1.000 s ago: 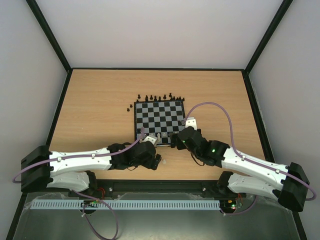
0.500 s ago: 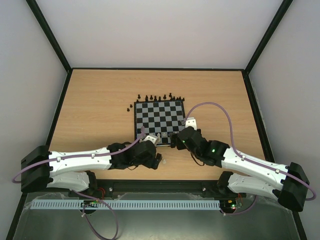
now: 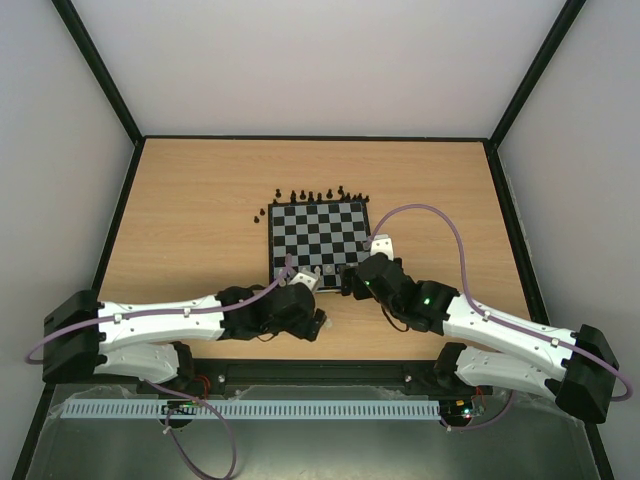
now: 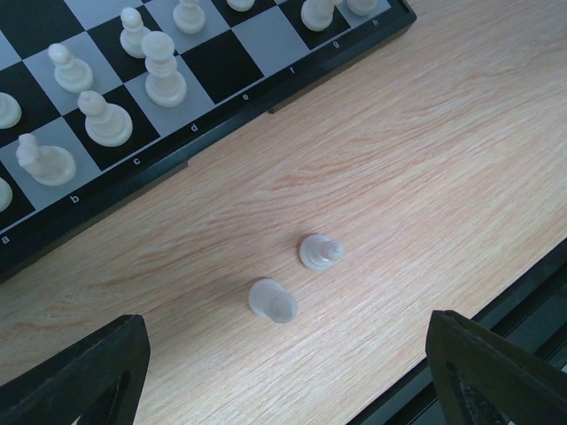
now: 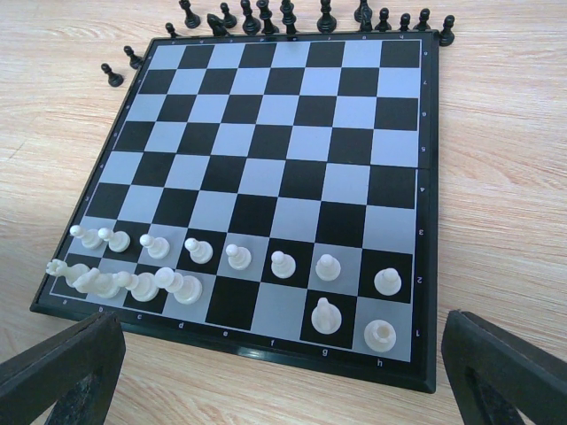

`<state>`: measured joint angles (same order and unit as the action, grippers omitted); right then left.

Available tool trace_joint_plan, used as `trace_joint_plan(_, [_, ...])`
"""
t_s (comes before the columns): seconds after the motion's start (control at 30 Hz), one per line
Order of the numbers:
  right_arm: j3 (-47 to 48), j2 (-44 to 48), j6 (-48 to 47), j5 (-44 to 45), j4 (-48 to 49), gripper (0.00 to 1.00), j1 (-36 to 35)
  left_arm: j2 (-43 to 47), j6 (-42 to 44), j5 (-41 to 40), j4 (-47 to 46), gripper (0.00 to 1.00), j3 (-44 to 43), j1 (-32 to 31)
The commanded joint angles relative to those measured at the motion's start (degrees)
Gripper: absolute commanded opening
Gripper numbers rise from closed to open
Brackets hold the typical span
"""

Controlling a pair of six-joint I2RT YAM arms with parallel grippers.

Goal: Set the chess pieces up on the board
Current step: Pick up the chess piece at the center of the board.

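The board point(image 5: 403, 173) lies in front of my right gripper point(image 5: 275, 359), which hovers open over its near edge. Whitish chess pieces point(image 5: 235, 257) stand in the board's two nearest rows. Black chess pieces point(image 5: 292, 16) line the table past its far edge. In the left wrist view two whitish pieces, one point(image 4: 272, 300) and the other point(image 4: 320, 251), stand upright on the wood just off the board point(image 4: 221, 66). My left gripper point(image 4: 285, 354) hangs open above them with nothing between its fingers. From above, the left gripper point(image 3: 306, 292) and right gripper point(image 3: 356, 274) sit at the board's point(image 3: 318, 235) near edge.
Two more black pieces point(image 5: 120, 69) stand on the wood off the board's far left corner. The table's dark front rail point(image 4: 523, 292) runs close in front of the two standing pieces. Dark wall rails point(image 3: 120, 215) bound the tabletop.
My left gripper has shifted slightly near the board's front edge. The right arm and the pieces have stayed put.
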<state>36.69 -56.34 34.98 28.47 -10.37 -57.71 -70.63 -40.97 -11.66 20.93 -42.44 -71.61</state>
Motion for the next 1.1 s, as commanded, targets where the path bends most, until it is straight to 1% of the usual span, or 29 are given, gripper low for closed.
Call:
trace_joint_plan(0.0, [0.83,0.83,0.21,0.62,-0.27,0.99,0.14,-1.08,0.09,-0.45,1.74,0.87,-2.46,-1.47])
trace_joint_plan(0.13, [0.64,1.73,0.22,0.60,-0.16,0.99,0.13,-2.07,-0.12,0.21,1.77,0.76,-2.14,-2.18])
trace_joint_plan(0.4, [0.67,1.83,0.26,0.45,-0.39,0.98,0.08,-5.21,-0.31,0.63,1.10,0.60,-1.92,-2.37])
trace_joint_plan(0.57, [0.60,2.43,0.26,0.36,-0.44,0.99,0.07,-7.93,0.23,0.33,0.57,0.55,-2.34,-2.38])
trace_joint_plan(0.83, [0.58,2.90,0.26,0.18,-0.53,0.99,0.08,-11.52,1.62,0.41,-0.81,0.53,-3.72,-2.31])
trace_joint_plan(0.97, [0.58,3.15,0.21,0.23,-0.58,0.99,0.14,-13.30,1.80,0.41,-0.88,0.45,-4.10,-2.30])
trace_joint_plan(1.07, [0.58,3.25,0.26,0.18,-0.62,0.99,0.11,-14.07,1.85,0.49,-0.71,0.42,-4.27,-2.21])
